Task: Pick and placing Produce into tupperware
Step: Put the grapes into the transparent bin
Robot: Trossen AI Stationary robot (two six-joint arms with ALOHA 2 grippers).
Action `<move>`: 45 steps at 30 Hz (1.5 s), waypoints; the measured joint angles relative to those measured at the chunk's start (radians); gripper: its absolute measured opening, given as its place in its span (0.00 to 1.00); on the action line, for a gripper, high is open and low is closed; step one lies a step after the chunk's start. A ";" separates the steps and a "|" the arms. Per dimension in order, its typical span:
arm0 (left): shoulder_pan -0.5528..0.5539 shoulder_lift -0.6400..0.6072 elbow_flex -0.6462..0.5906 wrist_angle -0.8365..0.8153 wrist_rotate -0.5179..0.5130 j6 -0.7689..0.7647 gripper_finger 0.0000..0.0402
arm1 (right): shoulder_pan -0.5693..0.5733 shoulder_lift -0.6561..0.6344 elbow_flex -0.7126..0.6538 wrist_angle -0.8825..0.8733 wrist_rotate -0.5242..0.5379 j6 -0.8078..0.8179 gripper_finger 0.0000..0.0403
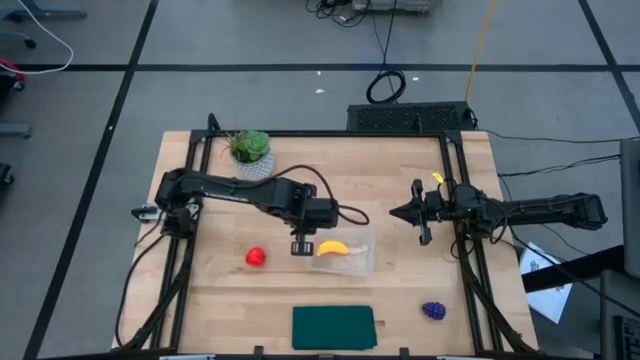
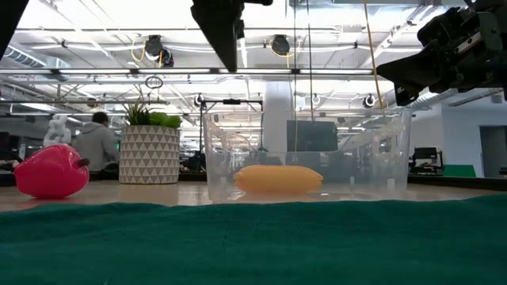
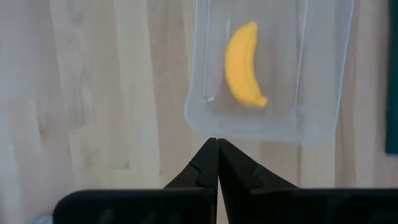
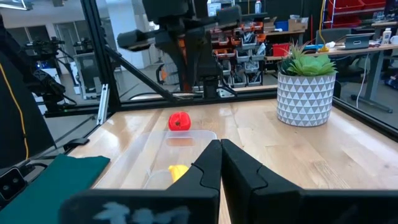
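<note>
The yellow banana (image 1: 333, 248) lies on the floor of the clear tupperware (image 1: 362, 262) near the table's middle; the left wrist view shows the banana (image 3: 244, 63) inside the tupperware (image 3: 273, 127). My left gripper (image 1: 300, 246) hangs shut and empty above the table, just left of the tupperware's left wall. The red round fruit (image 1: 256, 257) rests on the wood to its left. The purple grape bunch (image 1: 433, 311) sits near the front right. My right gripper (image 1: 397, 212) waits shut at the right side, pointing level.
A potted green plant (image 1: 250, 148) stands at the far left. A dark green mat (image 1: 333, 327) lies at the near edge. A black frame (image 1: 455, 190) borders the wooden table.
</note>
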 joint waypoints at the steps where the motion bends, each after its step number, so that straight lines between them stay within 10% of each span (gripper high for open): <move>1: 0.000 -0.009 0.000 -0.021 -0.005 -0.003 0.03 | 0.000 0.000 0.000 0.000 0.000 0.000 0.00; 22: 0.009 -0.341 0.000 -0.046 0.008 0.000 0.01 | 0.000 0.007 0.000 0.005 0.000 0.000 0.00; 45: 0.059 -0.354 0.000 -0.114 0.083 0.033 0.06 | 0.000 0.008 0.000 0.008 0.000 0.000 0.00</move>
